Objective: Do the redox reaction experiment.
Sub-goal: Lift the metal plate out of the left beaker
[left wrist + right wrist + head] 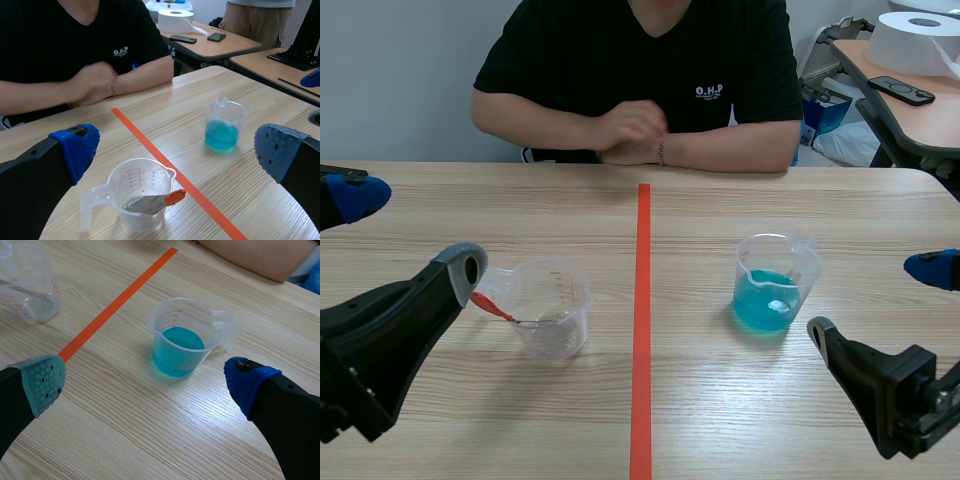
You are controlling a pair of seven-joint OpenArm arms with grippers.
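Left gripper (180, 146): fingers spread wide, holding nothing. Clear cup (142, 195) stands just ahead between them, likely staged for that arm. A grey strip (147, 204) with an orange-red end leans inside. Across the tape line (643, 330), the blue-liquid cup (177, 352), partly filled, stands ahead of the right gripper (145, 381), also spread and empty.

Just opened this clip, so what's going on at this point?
Nothing is being held. The left gripper is open next to a clear cup, which has a grey strip with an orange end in it. The right gripper is open near the cup of blue liquid, without touching it. A person across the table rests their hands together on it.
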